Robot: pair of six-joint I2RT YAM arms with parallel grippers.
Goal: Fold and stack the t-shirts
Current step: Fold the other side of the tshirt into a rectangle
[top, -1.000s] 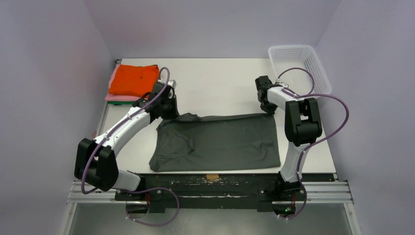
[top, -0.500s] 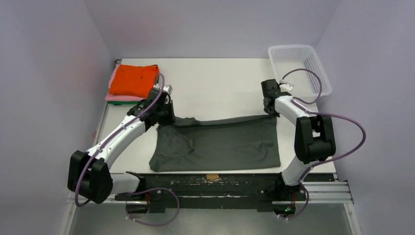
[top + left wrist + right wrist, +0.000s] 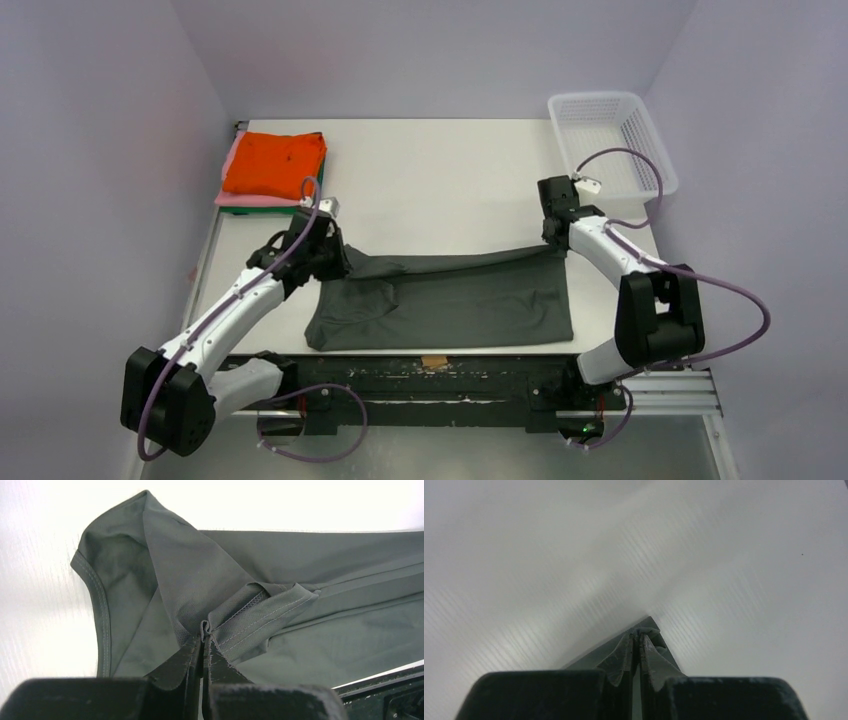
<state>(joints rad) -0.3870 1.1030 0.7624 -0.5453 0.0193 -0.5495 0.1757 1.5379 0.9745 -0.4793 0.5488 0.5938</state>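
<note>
1. Across the near half of the bench (image 3: pixel 450 170) lies the grey shirt (image 3: pixel 450 310), with its far edge lifted off the surface.
2. Left gripper (image 3: pixel 205 636): jaws pinched tight on a stitched hem at the shirt's far-left corner.
3. Right gripper (image 3: pixel 640 639): jaws clamped on the far-right corner, a tip of cloth peeking out between them.
4. Both corners are up together, but the edge sags between them. That looks like set-up for a fold toward the near edge.
5. Far-left corner of the bench: an orange shirt (image 3: pixel 272 162) sits folded on a pink shirt (image 3: pixel 232 198), likely the stack this one joins.
</note>
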